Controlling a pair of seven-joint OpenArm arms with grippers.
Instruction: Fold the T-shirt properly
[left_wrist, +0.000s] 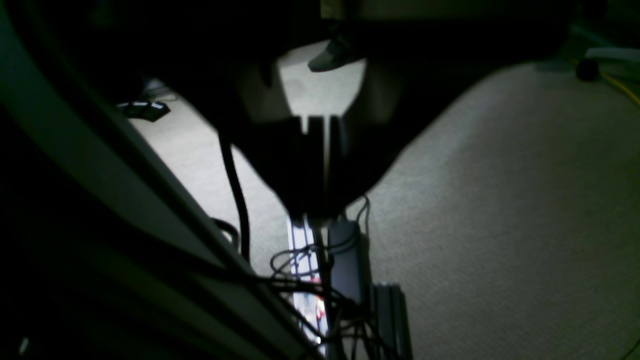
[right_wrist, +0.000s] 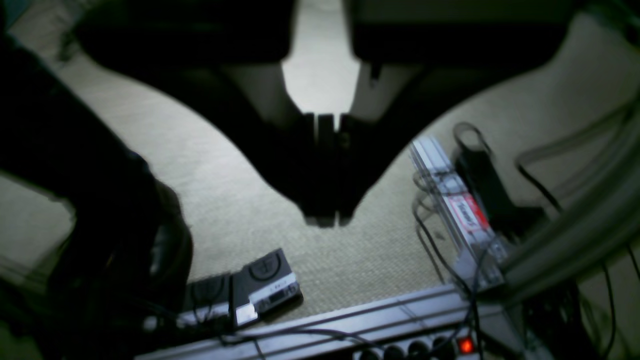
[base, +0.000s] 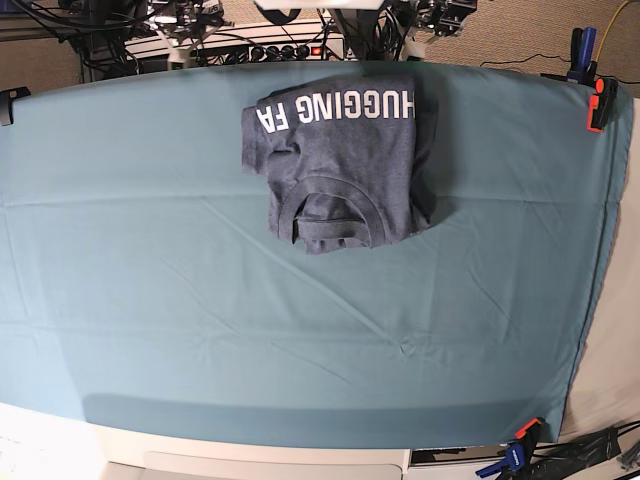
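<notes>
Clamps (base: 520, 455) pinned cloth (base: 150, 300); T-shirt (base: 340, 165) lay folded, apparently finished. Left gripper (left_wrist: 315, 125) and right gripper (right_wrist: 325, 125) together, parked off surface; only tidying remained.

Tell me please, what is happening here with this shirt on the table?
Nothing is handling the T-shirt at this moment. It lies folded into a compact bundle near the far edge of the teal cloth, white lettering and collar showing. Both wrist cameras look down at carpet and cables, not at the table: the left gripper and right gripper are shut and hold nothing.
</notes>
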